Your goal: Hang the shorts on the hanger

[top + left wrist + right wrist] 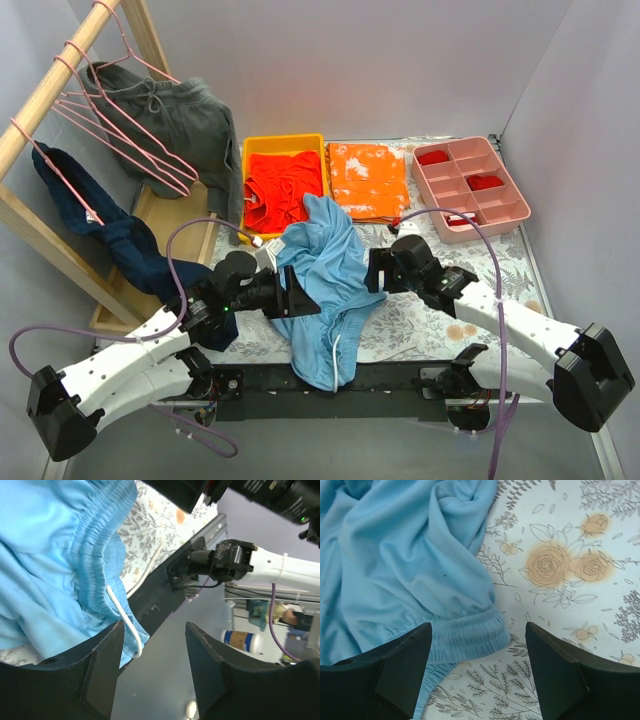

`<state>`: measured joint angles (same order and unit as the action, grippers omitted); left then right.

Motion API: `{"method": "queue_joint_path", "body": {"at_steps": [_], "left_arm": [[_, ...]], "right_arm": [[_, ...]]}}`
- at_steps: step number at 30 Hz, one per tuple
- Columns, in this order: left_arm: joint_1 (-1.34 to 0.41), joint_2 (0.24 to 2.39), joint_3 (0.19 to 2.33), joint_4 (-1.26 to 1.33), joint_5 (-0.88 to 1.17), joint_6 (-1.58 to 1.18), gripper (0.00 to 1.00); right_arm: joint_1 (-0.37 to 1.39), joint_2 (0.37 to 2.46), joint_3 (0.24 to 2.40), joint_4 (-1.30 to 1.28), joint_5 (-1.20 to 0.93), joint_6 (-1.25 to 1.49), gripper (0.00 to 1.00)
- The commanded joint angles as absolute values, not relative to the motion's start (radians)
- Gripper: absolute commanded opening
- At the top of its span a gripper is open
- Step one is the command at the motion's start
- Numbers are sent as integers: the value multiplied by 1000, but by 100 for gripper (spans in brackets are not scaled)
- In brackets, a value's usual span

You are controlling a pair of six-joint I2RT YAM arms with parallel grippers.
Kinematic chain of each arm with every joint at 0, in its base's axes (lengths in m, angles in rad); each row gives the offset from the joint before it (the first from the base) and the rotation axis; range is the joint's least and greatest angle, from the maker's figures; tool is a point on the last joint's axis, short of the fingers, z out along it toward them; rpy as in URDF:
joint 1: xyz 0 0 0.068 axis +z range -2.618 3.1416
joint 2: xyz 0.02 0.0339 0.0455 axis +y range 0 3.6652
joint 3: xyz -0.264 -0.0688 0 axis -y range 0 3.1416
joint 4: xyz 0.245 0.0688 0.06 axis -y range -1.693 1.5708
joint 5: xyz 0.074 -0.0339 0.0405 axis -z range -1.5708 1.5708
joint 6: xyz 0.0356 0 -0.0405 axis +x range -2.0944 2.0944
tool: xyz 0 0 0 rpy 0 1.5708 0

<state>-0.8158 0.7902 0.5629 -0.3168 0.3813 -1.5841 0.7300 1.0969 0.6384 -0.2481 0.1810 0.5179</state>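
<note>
Overhead, the wooden rack at the left was the largest holder. On its rail hung the hanger, one of several bare pink wire ones. A navy garment hung from another, and dark grey shorts were draped behind them.

The divided pink tray at the back right had small red items in three of its compartments. The yellow bin at the back centre held a crumpled red-orange garment. Folded orange shorts lay on the cloth between bin and tray.

The shorts lay crumpled mid-table on the floral tablecloth, between the two arms. Their near end spilled over the table's front edge.
- Fabric: sky blue and soft, in loose folds.
- Waistband: gathered elastic.
- White drawstring: looped out of the waistband.

Left gripper: jaws spread and gripping nothing, with the waistband just outside one finger. Right gripper: jaws released over the cloth, with a gathered elastic edge of the shorts lying below the gap.
</note>
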Motion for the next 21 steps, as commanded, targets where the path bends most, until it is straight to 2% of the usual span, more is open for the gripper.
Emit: {"method": "queue_joint_path", "body": {"at_steps": [1, 3, 7, 11, 14, 17, 18, 19, 20, 21], "left_arm": [[-828, 914, 701, -429, 318, -1448, 51], [-879, 995, 751, -454, 284, -1421, 51], [-1092, 1143, 818, -590, 76, -1477, 52], [-1276, 1233, 836, -609, -59, -1604, 63], [-1334, 1339, 861, -543, -92, -1632, 66], [-1342, 1417, 858, -500, -139, -1655, 64], [-1341, 1430, 857, -502, -155, -1658, 56], [-1342, 1446, 861, -511, -188, -1664, 51], [-1342, 1451, 862, -521, -227, -1673, 31], [-1336, 1436, 868, -566, -280, -1683, 8]], "right_arm": [[735, 1014, 563, -236, 278, 545, 82], [735, 1002, 529, -223, 238, 543, 82], [735, 991, 477, -129, 183, 525, 81], [735, 1072, 483, -48, 128, 482, 82], [735, 1112, 479, -9, 104, 474, 82], [736, 1146, 494, 29, 101, 463, 79], [735, 1150, 498, 28, 92, 463, 77], [736, 1155, 518, 18, 95, 463, 67], [736, 1154, 537, -41, 125, 463, 57], [735, 1137, 573, -105, 177, 469, 36]]}}
